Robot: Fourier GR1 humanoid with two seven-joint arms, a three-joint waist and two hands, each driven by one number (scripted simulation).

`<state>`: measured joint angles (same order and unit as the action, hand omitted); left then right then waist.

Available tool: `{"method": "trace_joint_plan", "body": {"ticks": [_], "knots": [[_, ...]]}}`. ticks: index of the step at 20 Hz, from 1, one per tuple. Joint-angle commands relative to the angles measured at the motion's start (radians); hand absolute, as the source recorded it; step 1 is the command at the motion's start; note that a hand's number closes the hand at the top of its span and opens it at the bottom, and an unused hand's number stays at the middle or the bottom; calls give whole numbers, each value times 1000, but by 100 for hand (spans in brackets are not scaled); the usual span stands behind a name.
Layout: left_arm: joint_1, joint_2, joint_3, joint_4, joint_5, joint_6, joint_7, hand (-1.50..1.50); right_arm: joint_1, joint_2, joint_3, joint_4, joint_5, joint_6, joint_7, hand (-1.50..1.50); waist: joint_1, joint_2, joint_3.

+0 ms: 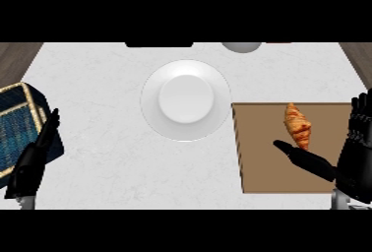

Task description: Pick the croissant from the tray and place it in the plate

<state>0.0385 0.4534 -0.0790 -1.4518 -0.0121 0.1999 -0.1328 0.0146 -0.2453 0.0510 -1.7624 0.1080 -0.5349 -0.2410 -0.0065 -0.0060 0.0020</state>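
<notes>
A golden-brown croissant (298,126) lies on the brown tray (265,167) at the right of the counter. My right hand (356,152) is at the tray's right side, open, fingers straight up along the edge and thumb (305,158) stretched out just below the croissant's near end. Whether the thumb touches it I cannot tell. The white round plate (186,100) sits left of the tray, with nothing on it. My left hand (33,160) rests open at the left edge, fingers up.
A dark blue box with a pale rim (18,125) lies at the left edge behind my left hand. A grey round object (241,47) and a dark object (158,44) show at the counter's far edge.
</notes>
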Motion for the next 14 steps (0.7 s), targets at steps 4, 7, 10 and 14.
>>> {"method": "trace_joint_plan", "body": {"ticks": [4,7,10,14], "knots": [[22,-17,-15,-28,-27,15,25,0,45,-206,53,-53,200,103,373,-150,2,4,-6],[31,3,18,17,6,-25,-18,0,40,-260,96,-29,312,154,524,-150,12,8,-7],[49,-19,-3,-8,-14,-13,-16,0,-79,-314,71,-81,318,266,762,-150,20,6,-6],[60,27,34,-61,2,-54,0,0,-133,-323,94,-32,331,371,886,-150,21,6,-3]]}}
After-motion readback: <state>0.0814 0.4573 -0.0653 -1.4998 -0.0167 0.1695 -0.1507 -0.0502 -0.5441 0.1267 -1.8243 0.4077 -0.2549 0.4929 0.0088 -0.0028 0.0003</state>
